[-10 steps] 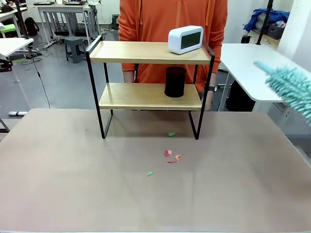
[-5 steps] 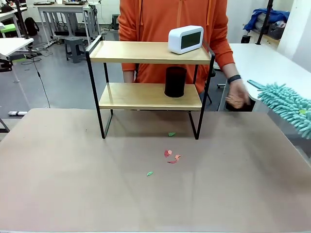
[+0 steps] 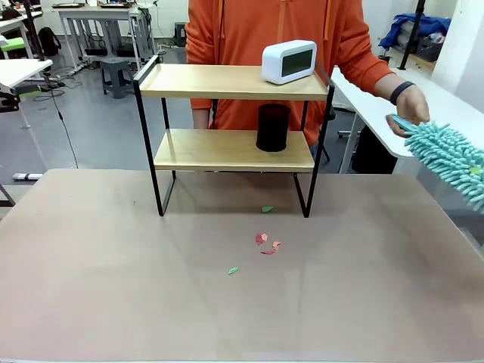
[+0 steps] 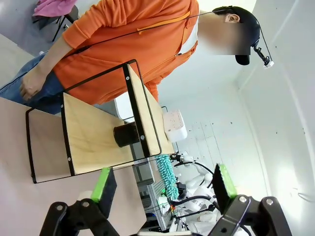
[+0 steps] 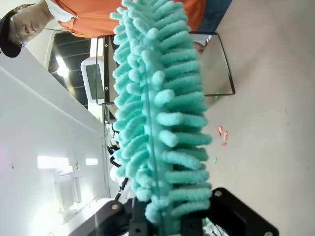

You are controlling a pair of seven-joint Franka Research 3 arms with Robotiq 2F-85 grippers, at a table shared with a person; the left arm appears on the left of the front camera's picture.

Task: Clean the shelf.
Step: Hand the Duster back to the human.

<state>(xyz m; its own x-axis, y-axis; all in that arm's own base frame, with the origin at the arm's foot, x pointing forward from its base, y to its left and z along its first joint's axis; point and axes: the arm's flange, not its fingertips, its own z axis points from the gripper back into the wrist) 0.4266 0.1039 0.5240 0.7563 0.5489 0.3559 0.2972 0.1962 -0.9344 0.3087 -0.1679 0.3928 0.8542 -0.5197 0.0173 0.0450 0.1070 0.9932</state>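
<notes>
1. The shelf (image 3: 233, 132) stands on the brown worktop (image 3: 113, 287), toward its far side and near the middle, on four black legs.
2. A white clock (image 3: 289, 61) sits at the right end of the shelf's top board; a black cup (image 3: 272, 127) stands on the lower board below it.
3. Small scraps (image 3: 265, 242), red and green, lie on the worktop just in front of the shelf, right of its middle; one green bit (image 3: 267, 209) lies between the front legs.
4. A person in an orange top (image 3: 268, 30) stands behind the shelf.
5. The person's hand (image 3: 412, 115) is at the far tip of a teal duster (image 3: 450, 159), which reaches in from the right edge of the front view, above the worktop's right side; whether the hand grasps it cannot be told.
6. In the right wrist view, the right pincer (image 5: 170, 223) is closed on the duster's base, and the fluffy head rises from it up the frame.
7. The left pincer (image 4: 162, 184) is open, its green pads (image 4: 103, 179) wide apart with nothing between them; the shelf lies beyond it, well apart.
</notes>
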